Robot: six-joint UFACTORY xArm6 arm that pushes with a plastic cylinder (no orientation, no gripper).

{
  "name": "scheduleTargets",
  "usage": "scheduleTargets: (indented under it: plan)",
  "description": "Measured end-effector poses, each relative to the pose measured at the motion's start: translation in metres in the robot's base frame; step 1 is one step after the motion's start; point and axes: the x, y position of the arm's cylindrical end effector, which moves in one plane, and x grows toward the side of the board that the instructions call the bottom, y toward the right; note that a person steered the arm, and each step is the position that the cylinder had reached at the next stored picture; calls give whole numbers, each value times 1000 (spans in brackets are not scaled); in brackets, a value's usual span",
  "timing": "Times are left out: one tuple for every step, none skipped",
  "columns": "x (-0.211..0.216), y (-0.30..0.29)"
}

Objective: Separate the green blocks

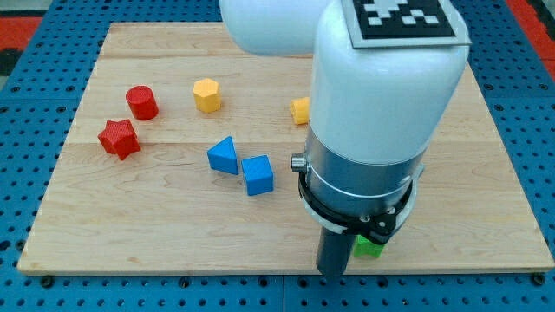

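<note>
A green block (369,248) shows only as a small patch near the board's bottom edge, mostly hidden behind my arm's dark lower end (334,256). I cannot tell its shape or whether a second green block lies behind the arm. My tip shows below the arm's body, near the board's bottom edge.
A red cylinder (141,102) and a red star block (119,139) lie at the view's left. A yellow hexagon block (206,95) is at the top middle. Another yellow block (301,111) is partly hidden by the arm. A blue triangle (224,156) and blue cube (257,174) sit mid-board. The wooden board (130,234) rests on blue pegboard.
</note>
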Motion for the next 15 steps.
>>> scheduleTargets:
  plan:
    - [0, 28]
    - [-1, 52]
    - [-18, 52]
    - [-43, 55]
    - [-63, 59]
    - [-44, 86]
    - [-62, 145]
    - [-99, 150]
    - [-99, 121]
    - [-91, 101]
    - [-88, 75]
    - [-92, 56]
    - [-110, 52]
    - [-130, 52]
    - [-143, 59]
